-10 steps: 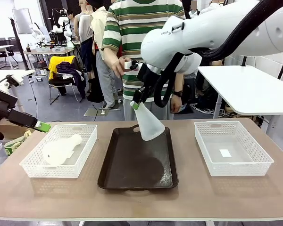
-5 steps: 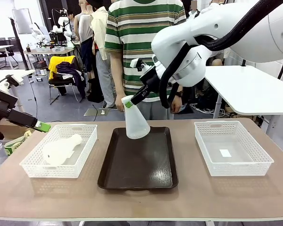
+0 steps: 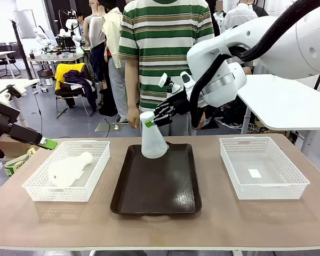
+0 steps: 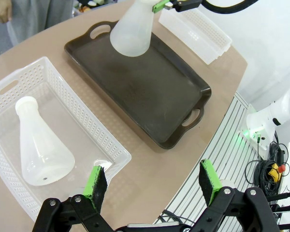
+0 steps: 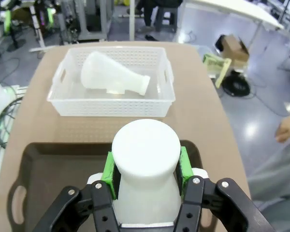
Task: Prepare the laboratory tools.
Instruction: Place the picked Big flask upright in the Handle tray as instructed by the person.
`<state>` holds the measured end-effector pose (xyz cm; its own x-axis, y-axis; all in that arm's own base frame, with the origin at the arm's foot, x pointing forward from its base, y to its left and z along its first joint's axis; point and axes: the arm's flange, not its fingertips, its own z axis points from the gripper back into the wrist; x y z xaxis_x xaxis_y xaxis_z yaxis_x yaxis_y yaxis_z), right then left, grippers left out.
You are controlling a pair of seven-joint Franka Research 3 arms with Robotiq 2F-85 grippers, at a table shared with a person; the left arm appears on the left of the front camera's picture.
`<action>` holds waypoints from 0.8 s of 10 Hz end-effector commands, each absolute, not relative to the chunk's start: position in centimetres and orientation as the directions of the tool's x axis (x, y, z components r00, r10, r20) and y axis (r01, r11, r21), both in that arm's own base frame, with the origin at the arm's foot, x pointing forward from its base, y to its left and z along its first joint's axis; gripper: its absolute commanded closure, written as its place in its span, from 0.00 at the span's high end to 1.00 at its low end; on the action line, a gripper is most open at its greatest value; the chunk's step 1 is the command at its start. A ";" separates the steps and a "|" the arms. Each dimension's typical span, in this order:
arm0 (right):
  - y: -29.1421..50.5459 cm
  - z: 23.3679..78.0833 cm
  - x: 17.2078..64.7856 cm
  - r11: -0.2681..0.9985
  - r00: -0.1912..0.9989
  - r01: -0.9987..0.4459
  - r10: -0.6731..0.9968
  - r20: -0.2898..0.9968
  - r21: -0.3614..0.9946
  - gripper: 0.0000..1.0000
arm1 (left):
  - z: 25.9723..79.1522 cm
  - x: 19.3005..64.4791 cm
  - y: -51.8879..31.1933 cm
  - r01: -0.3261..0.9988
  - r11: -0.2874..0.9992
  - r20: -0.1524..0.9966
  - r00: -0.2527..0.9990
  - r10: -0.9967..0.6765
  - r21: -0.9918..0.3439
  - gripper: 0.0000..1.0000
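Flask one (image 3: pixel 69 169) is lying on its side in the left basket (image 3: pixel 58 193), near the left edge of the table (image 3: pixel 229 224). The left gripper (image 4: pixel 152 182) hangs out past that edge with its fingers spread wide and nothing between them.

Moving right, the dark tray (image 3: pixel 154 192) sits mid-table, and flask two (image 3: pixel 152 143) stands upright at the tray's far edge, by the far handle. The right gripper (image 3: pixel 149 122) is pinching it by the neck, with the green pads (image 5: pixel 109 174) pressed on either side just under the rim. I can't tell if the base is already down on the tray or just above it. The right basket (image 3: pixel 264 192), near the right edge, has only a small white patch on its floor.

My take: this is a set-down. Keep the neck vertical, lower straight until the wide base sits flat, then spread the fingers and pull away without nudging the neck. The flask is close to the tray's far lip, so I'd want the base fully inside the lip, not riding on it.

The surface is a plain brown tabletop with rounded corners, and it looks flat. The room is a busy lab. A person (image 3: pixel 165 48) in a green-striped shirt stands at the far side right behind the tray, with white tables and a chair (image 3: pixel 72 85) piled with clothes farther back.
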<state>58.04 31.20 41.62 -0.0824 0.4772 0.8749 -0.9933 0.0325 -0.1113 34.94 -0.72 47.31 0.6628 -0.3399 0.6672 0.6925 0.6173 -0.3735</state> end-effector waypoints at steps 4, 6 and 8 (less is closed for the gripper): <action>31.3 38.7 59.5 0.029 -0.065 -0.996 0.389 0.919 -0.083 0.00 | 47.2 35.1 -0.6 0.708 0.599 0.685 0.647 -0.336 -0.375 1.00; 31.4 38.2 60.2 0.043 -0.055 -0.996 0.377 0.924 -0.077 0.00 | 47.2 35.1 -0.6 0.708 0.599 0.685 0.647 -0.336 -0.375 1.00; 31.4 37.1 60.9 0.049 -0.035 -0.997 0.370 0.928 -0.057 0.00 | 47.2 35.1 -0.6 0.708 0.599 0.685 0.647 -0.336 -0.375 1.00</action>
